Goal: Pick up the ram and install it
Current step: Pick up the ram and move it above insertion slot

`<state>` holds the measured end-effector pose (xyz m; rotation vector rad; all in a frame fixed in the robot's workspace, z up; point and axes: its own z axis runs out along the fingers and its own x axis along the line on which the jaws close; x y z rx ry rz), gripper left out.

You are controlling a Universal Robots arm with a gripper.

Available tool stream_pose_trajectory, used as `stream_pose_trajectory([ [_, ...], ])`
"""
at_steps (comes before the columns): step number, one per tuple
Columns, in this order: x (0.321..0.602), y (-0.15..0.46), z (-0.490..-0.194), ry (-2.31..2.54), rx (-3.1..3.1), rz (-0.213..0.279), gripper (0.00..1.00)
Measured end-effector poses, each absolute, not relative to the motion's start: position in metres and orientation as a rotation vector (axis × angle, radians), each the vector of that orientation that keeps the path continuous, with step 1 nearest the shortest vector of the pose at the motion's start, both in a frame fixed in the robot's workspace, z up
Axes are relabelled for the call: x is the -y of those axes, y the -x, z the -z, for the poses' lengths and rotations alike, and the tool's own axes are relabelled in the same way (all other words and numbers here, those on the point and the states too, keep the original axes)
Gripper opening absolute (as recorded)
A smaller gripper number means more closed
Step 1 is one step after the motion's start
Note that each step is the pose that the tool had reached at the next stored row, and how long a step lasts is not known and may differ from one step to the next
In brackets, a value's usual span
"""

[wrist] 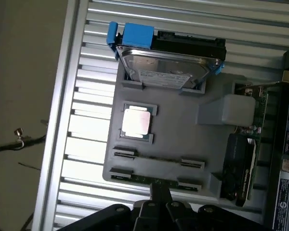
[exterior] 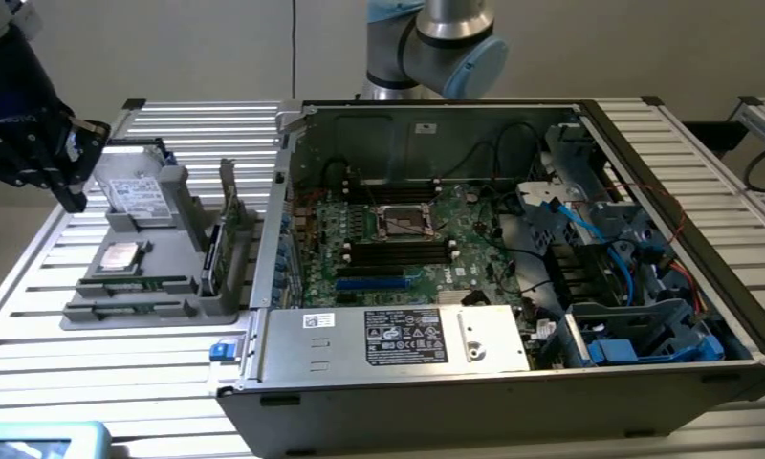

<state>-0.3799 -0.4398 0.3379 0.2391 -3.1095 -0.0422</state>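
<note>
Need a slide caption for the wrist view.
Shut gripper hovering by the nearer ram, seated in the gray holder beside CPU and hard drive.

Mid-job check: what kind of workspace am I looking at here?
Most likely a robotics lab bench set up for PC assembly: an open computer case with its motherboard exposed, a grey fixture tray holding a hard drive, both on a slatted aluminium table with a robot arm behind.
</note>
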Motion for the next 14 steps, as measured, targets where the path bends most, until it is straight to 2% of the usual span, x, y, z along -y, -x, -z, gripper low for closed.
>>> stream_pose_trajectory([
  [14, 0.4398, 0.3799, -0.3377, -0.631, 3.051, 0.040, 0.11],
])
